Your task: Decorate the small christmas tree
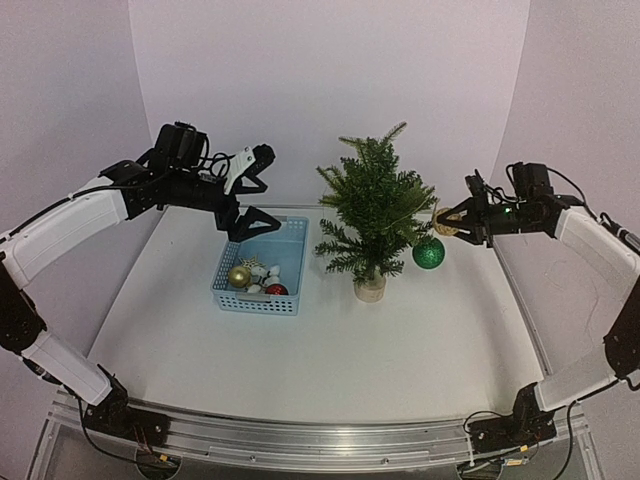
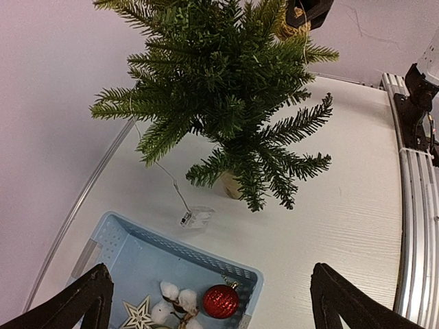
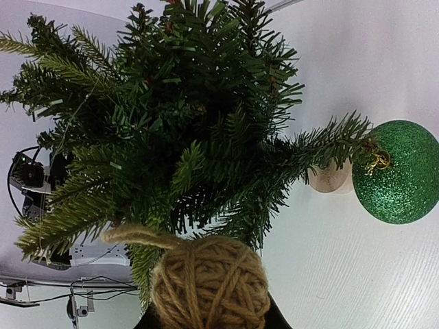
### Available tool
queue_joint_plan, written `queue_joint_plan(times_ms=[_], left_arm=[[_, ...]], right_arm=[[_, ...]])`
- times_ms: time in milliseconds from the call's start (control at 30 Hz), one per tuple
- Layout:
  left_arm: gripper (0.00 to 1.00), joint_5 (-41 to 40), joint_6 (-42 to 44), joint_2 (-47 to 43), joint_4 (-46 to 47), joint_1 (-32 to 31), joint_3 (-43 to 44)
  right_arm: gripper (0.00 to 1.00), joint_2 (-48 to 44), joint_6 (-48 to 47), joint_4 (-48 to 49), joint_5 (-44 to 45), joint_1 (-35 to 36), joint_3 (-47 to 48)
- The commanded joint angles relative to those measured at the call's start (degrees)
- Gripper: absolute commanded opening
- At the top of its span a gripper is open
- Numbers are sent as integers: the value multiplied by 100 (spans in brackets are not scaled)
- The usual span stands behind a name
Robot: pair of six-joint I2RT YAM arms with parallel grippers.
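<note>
small christmas tree (image 1: 375,205), upright, dark green needles, pale base; green bauble (image 1: 429,253) hung

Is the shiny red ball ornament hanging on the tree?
No, the shiny red ball ornament lies inside the pale blue plastic basket, apart from the small christmas tree.

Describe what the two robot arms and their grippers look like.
The left arm and right arm have white shells with black joints and thin black cables near the wrists. The left gripper has black wedge-shaped fingers on a white bracket; the right gripper looks all black.
</note>
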Motion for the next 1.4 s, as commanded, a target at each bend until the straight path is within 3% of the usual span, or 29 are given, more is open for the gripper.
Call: queue_joint_plan(times_ms=[0, 767, 1367], left_arm=[[99, 164, 130, 15, 275, -5, 463], [98, 266, 356, 243, 423, -253, 664], [98, 292, 361, 208, 420, -252, 644]], right_arm=[[0, -2, -154, 156, 188, 30, 317], [0, 281, -58, 455, 260, 40, 280], [0, -520, -194, 329, 455, 29, -152]])
